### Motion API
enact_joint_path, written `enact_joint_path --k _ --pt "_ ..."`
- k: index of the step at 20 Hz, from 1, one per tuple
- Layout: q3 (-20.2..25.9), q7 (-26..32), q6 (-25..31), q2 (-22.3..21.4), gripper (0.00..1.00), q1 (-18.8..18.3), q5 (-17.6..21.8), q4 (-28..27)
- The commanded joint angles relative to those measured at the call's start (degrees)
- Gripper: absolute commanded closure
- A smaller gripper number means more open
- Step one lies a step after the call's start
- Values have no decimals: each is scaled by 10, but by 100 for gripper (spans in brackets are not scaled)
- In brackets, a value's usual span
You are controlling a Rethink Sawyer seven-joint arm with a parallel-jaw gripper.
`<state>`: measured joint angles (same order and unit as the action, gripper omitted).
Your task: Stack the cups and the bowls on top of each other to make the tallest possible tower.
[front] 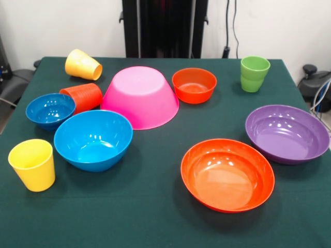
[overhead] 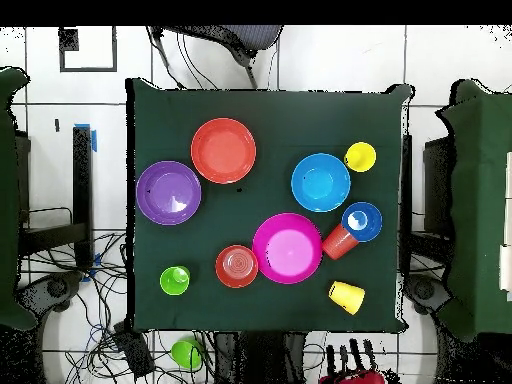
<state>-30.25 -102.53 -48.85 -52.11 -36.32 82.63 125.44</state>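
White wall [front: 62, 26] behind, tiled floor [overhead: 330, 60], cables [overhead: 105, 330] trailing

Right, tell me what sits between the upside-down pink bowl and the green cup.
The small orange bowl, upright, sits between the pink bowl and the green cup. Both views show it; in the overhead view it nearly touches the pink bowl.

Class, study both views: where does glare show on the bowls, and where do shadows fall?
Front view: bright speckled highlights sit inside the wide purple bowl, the wide orange bowl and the medium blue bowl; soft shadows lie on the cloth beneath their near rims. Overhead view: the purple bowl shows faint glare, and shadows hardly show.
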Motion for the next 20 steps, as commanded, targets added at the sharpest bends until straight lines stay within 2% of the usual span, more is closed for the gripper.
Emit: enact_joint_path --k 1,5,7,8,9,10,11,14,17,20 --pt "82 109 90 69 0 76 -11 66" --pt "66 -22 127 58 0 181 47 30" --pt "38 -134 137 56 0 263 102 -4" --pt "-6 -233 128 68 0 341 155 -41" --pt "-36 -285 111 77 0 383 181 -65" --pt "-94 -363 69 99 0 451 225 -109" --pt "-123 -393 45 113 0 477 242 -133" --pt "-213 -481 -49 160 0 544 296 -215" --pt "-242 -527 -89 177 0 566 314 -268" --pt "-241 -556 -103 179 0 572 315 -309"
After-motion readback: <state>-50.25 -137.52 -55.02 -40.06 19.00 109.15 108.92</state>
